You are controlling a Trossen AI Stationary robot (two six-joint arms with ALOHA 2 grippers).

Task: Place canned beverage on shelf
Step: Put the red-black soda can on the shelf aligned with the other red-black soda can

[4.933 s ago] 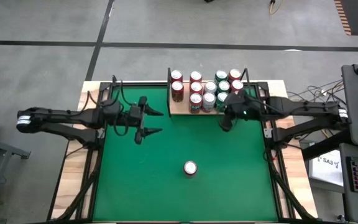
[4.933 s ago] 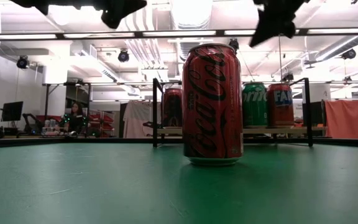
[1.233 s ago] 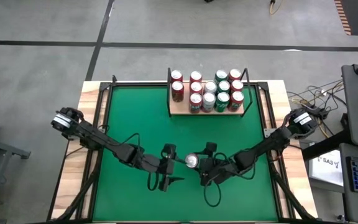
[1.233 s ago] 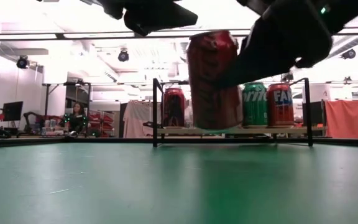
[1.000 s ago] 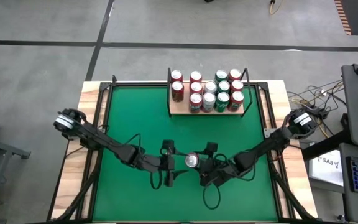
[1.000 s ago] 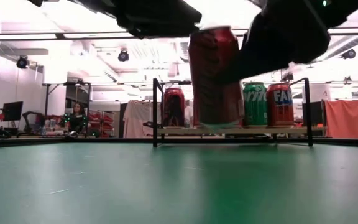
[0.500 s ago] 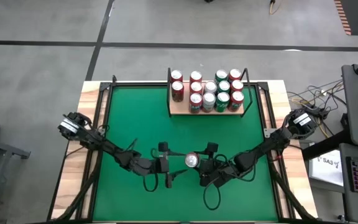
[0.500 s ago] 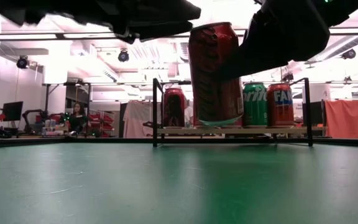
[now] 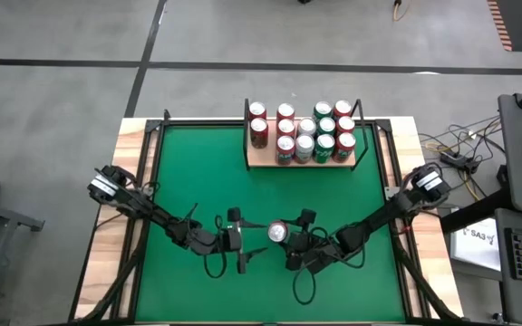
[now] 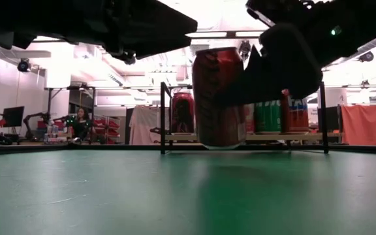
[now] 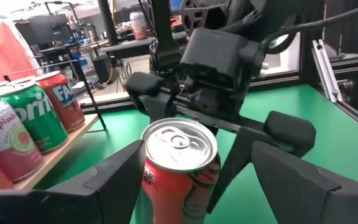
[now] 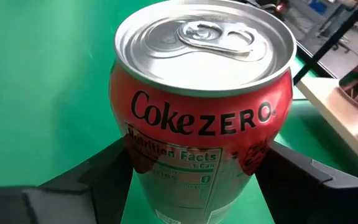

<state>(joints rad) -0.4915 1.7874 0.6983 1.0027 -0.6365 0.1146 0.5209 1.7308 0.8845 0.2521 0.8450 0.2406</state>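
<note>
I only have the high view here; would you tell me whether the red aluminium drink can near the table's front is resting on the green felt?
Observer: No. In the low view the red aluminium drink can hangs clear of the green felt tabletop.
Operator: Thank you. What holds it?
Observer: The right gripper; the right wrist view shows its dark fingers clasping the can's sides.
Operator: And the label?
Observer: It reads Coke Zero.

The can (image 9: 278,233) hangs above the table (image 9: 207,181), the shelf (image 9: 300,160) behind it.
</note>
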